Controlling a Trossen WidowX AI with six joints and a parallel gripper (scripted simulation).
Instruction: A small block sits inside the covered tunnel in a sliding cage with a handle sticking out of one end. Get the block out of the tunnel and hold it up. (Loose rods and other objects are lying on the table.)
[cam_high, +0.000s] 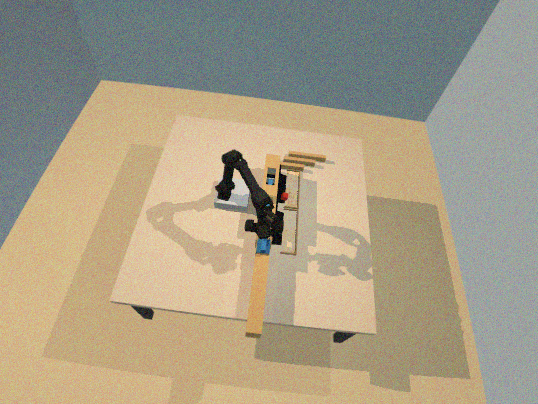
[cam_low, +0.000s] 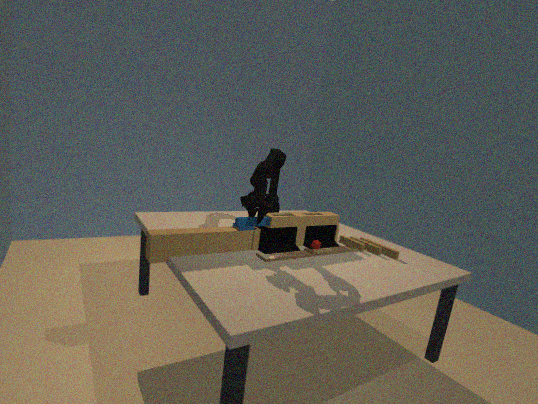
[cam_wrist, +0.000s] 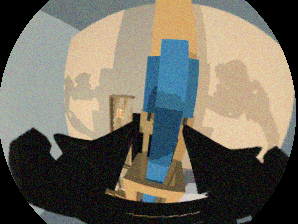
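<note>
Wrist view: open gripper astride the blue handle of the sliding cage.

The gripper (cam_high: 263, 237) (cam_low: 256, 220) (cam_wrist: 160, 125) stands partly open, its fingers apart on either side of the blue handle (cam_high: 263, 246) (cam_low: 245, 223) (cam_wrist: 174, 75), with no grip apparent. The step in hand is judged to be taking hold of the handle to draw out the cage. The next move calls for centring the fingers, closing them, then pulling straight along the wooden rail (cam_high: 258, 295) (cam_low: 200, 242) (cam_wrist: 173, 15), away from the covered tunnel (cam_high: 272, 160) (cam_low: 300, 218) (cam_wrist: 155, 189). The small block cannot be made out; it is presumably inside the tunnel. A red piece (cam_high: 284, 196) (cam_low: 316, 244) lies beside the tunnel, its role uncertain.

Edges and room: the rail runs past the near edge of the table (cam_high: 150, 250) (cam_low: 300, 300), offering a long run for withdrawal. Fingertips set too low could catch the tunnel mouth. The loose rods (cam_high: 307, 156) (cam_low: 372, 246) lie by the opposite end, outside this path.
</note>
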